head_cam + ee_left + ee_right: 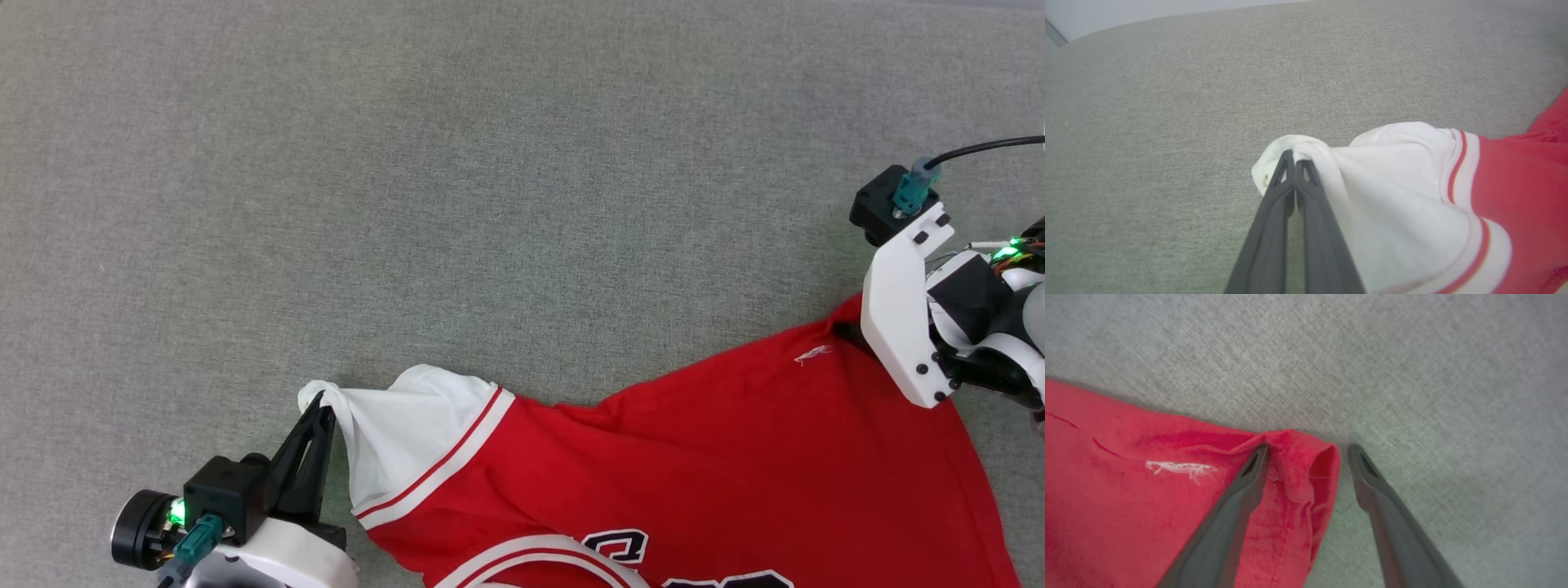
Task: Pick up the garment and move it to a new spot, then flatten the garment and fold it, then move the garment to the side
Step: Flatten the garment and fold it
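My left gripper [1294, 157] is pinched shut on the tip of the white sleeve [1392, 196], anchoring that end; the garment [694, 457] lies rumpled across the grey fabric surface [490, 163]; my right gripper [1308, 451] stands spread astride its red corner [1298, 477], probably about to close and stretch it flat.

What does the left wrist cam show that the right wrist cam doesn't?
Left wrist: the left claw shut on the tip of the white sleeve, the red-white striped trim, and a pale strip past the surface's far edge at top left.
Right wrist: the right claw open, its fingers either side of a red hem corner, and a tuft of loose white thread.
Both: red cloth of the shirt and the grey woven surface.
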{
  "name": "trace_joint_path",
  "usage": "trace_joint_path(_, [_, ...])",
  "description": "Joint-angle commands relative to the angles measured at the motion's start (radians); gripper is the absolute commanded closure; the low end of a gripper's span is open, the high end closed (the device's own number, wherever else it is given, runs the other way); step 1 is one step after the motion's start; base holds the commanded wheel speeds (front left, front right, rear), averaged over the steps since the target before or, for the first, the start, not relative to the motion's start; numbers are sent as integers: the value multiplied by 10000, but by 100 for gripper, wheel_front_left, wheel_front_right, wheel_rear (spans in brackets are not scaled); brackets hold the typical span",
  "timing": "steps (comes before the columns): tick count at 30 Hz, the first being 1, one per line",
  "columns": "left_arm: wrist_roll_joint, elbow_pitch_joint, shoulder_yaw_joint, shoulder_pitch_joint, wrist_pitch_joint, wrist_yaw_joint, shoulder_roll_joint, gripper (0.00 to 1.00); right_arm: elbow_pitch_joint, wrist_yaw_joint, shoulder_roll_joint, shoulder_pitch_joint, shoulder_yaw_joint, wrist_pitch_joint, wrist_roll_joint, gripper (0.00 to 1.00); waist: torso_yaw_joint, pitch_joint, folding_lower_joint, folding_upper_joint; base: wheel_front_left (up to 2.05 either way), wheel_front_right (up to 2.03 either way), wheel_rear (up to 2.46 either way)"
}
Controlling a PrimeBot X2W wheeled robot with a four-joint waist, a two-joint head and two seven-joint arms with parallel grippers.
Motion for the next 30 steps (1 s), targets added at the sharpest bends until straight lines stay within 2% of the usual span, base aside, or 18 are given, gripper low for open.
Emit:
trace_joint_path(1, [77, 65, -18, -145, -46, -33, -66, 100, 353, -6, 183, 194, 524, -90, 97, 0, 46, 68, -1, 0, 0, 0, 0])
trace_joint_path(2, [84, 97, -30, -184, -42, -70, -96, 100, 501, -6, 182, 263, 767, -90, 177, 0, 55, 69, -1, 0, 0, 0, 0])
trace_joint_path(3, [84, 128, -33, -200, -47, -94, -114, 100, 591, -4, 151, 307, 1030, -45, 220, 5, 53, 61, -1, 0, 0, 0, 0])
trace_joint_path(4, [83, 162, -32, -208, -51, -87, -131, 100, 644, 3, 106, 291, 1225, -140, 240, 71, 41, 45, -1, 0, 0, 0, 0])
trace_joint_path(5, [77, 204, -31, -206, -53, -108, -147, 100, 690, 6, 63, 233, 1355, -271, 274, 100, 24, 0, -1, 0, 0, 0, 0])
trace_joint_path(8, [47, 312, -28, -144, -55, -103, -114, 100, 792, -9, -53, -154, 1432, -876, 401, 100, -72, -254, -1, 0, 0, 0, 0])
trace_joint_path(12, [72, 417, -61, -43, -29, -144, 3, 100, 658, -9, -190, -597, 1433, -2233, 530, 100, -203, -834, -1, 0, 0, 0, 0])
trace_joint_path(20, [289, 451, 61, -412, 96, -194, 523, 100, 385, -7, -516, -554, 1281, -4620, 718, 100, -534, -2104, -1, 0, 0, 0, 0])
trace_joint_path(24, [492, 338, 240, -1128, 293, -353, 873, 100, 236, -7, -552, -693, 876, -5442, 525, 100, -740, -2402, -1, 0, 0, 0, 0])
trace_joint_path(28, [796, 202, 401, -2229, 639, -683, 1272, 100, 100, -7, -371, -952, 282, -6096, 192, 100, -917, -2472, -1, 0, 0, 0, 0])
trace_joint_path(30, [852, 145, 497, -2912, 817, -875, 1284, 100, -39, -7, -258, -1167, 79, -6281, -68, 100, -1028, -2439, -1, 0, 0, 0, 0])
